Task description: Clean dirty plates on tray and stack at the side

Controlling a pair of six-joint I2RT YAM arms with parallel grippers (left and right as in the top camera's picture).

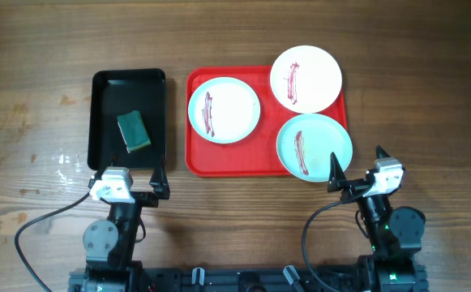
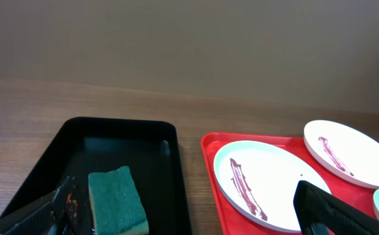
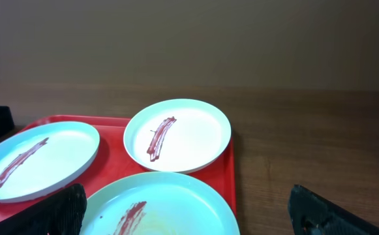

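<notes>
We see white plate (image 1: 306,78) upper right, one mint plate (image 1: 224,109) at middle, other mint plate (image 1: 314,146) lower right, all streaked, on red tray (image 1: 229,162). We guess light, hard, slippery, can chip; grab rim. Jaws wide, empty: left gripper (image 1: 127,173), right gripper (image 1: 356,156).

No legible text or labels anywhere.

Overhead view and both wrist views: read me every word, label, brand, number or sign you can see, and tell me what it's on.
None: no word, label, brand, number or sign can be read in any view.
The red tray, white plate, left mint-green plate, right mint-green plate, black tray and green sponge are all unmarked.
The dark red streaks on the plates are smears, not writing.
</notes>
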